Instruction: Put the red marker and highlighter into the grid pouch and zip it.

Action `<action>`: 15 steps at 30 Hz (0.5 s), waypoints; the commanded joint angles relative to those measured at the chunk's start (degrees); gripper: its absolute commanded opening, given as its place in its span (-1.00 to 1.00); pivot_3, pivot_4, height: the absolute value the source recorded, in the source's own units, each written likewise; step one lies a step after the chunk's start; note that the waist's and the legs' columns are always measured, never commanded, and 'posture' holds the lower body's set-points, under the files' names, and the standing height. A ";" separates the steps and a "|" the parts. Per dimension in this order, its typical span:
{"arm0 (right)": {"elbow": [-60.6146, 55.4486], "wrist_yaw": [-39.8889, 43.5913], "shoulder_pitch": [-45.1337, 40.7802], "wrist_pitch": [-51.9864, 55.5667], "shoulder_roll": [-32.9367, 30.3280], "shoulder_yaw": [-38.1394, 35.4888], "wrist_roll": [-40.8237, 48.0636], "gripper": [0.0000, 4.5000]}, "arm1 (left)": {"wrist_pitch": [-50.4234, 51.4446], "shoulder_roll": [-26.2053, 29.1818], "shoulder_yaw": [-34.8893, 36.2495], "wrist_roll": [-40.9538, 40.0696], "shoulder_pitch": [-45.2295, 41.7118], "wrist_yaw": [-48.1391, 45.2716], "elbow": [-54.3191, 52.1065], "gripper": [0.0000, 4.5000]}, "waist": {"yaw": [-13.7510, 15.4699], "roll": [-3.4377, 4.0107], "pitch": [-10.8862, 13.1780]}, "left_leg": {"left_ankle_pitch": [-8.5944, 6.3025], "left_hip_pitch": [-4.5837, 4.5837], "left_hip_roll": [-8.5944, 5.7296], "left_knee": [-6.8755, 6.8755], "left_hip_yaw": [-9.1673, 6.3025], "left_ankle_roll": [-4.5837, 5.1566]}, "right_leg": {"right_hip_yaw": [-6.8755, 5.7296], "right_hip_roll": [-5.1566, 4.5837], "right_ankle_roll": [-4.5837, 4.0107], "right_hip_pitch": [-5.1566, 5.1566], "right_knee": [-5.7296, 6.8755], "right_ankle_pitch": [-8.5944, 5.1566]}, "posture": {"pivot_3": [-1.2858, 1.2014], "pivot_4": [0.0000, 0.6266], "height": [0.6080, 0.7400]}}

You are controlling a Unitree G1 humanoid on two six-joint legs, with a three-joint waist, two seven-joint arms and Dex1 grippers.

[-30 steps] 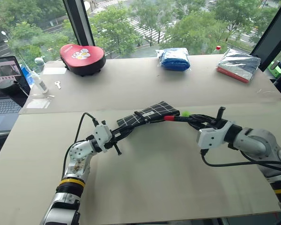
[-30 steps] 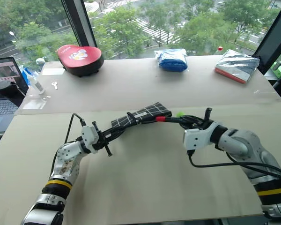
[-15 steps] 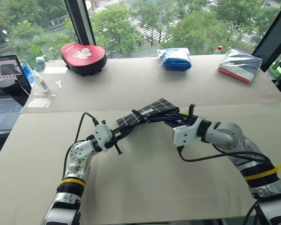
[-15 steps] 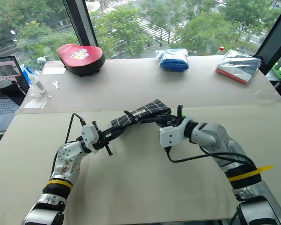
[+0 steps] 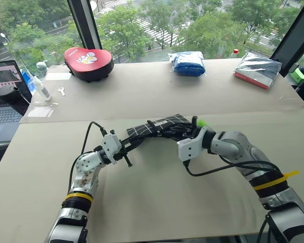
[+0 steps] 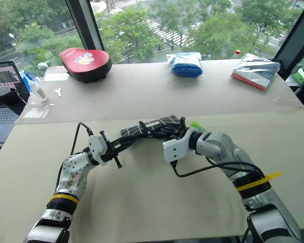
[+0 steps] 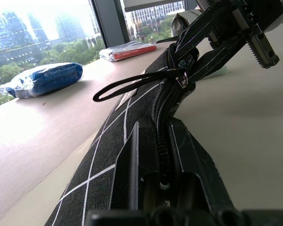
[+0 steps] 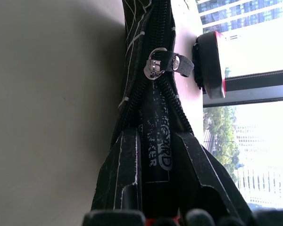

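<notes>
The right gripper (image 5: 185,129) is pushing the marker (image 8: 156,150), lengthwise between its part-open fingers, into the pouch (image 5: 157,126) mouth; the left gripper (image 5: 129,147) is clamping the pouch's far end, holding it above the bench's middle. The highlighter (image 5: 201,122) is lying just behind the right wrist.

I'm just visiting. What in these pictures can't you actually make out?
- the red marker: right wrist view, its front end is hidden inside the grid pouch, so how deep it sits is unclear.
- the highlighter: eye views, the right gripper hides all but a green tip.
- the laptop: cut off by the picture's edge.
</notes>
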 commanded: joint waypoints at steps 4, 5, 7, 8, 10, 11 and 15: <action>0.06 -0.05 -2.62 -1.95 -0.97 -2.29 2.13 0.69 | -0.10 -0.31 0.21 -0.57 -1.22 -0.09 -1.04 -1.00 | -0.06 0.00 0.00 | 0.00 0.00 0.00 0.00 0.00 0.00 | 0.00 0.01 0.00 0.00 0.00 0.00 | 0.03 -0.52 1.00; 0.22 -0.73 -2.82 -2.33 -1.22 -2.62 1.71 0.83 | -0.08 -0.34 0.22 -0.59 -1.21 -0.09 -1.04 -1.00 | -0.07 0.00 0.00 | 0.00 0.00 0.00 0.00 0.00 0.00 | 0.00 0.01 0.00 0.00 0.00 0.00 | 0.03 -0.52 1.00; 0.21 -0.77 -2.99 -2.06 -1.70 -3.73 2.81 0.96 | -0.10 -0.46 0.25 -0.60 -1.17 -0.02 -1.04 -1.00 | -0.08 0.00 0.00 | 0.00 0.00 0.01 0.00 0.00 0.00 | 0.00 0.02 0.00 -0.01 0.01 0.00 | 0.03 -0.52 1.00; -0.14 0.08 -2.93 -1.24 -1.98 -4.64 4.75 0.96 | -0.10 -0.51 0.26 -0.61 -1.13 0.02 -1.08 -1.00 | -0.08 0.00 0.00 | 0.00 0.00 0.00 0.00 0.00 0.00 | 0.00 0.01 0.00 -0.01 0.01 0.00 | 0.03 -0.52 1.00; -2.16 4.38 -2.23 2.60 -3.15 -7.63 13.03 0.96 | -0.13 -0.55 0.29 -0.60 -1.08 0.11 -1.11 -1.00 | -0.08 0.00 0.00 | 0.00 -0.01 -0.01 0.00 0.00 0.00 | 0.00 0.00 0.00 -0.01 0.00 0.00 | 0.03 -0.52 1.00; -3.50 6.44 -1.76 5.23 -3.65 -9.11 17.06 0.96 | -0.13 -0.55 0.30 -0.61 -0.99 0.14 -1.20 -1.00 | -0.05 0.00 0.00 | 0.00 -0.01 -0.01 0.00 0.00 0.00 | 0.00 0.00 0.00 -0.01 0.00 0.00 | 0.03 -0.52 1.00; -17.83 18.65 4.21 38.02 -9.56 -18.85 47.75 0.96 | -0.18 -0.33 0.43 -0.54 -0.78 0.15 -1.17 -1.00 | 0.47 -0.01 0.00 | 0.00 -0.04 0.03 0.00 -0.05 0.00 | -0.01 0.00 -0.03 0.03 -0.03 0.02 | 0.03 -0.52 1.00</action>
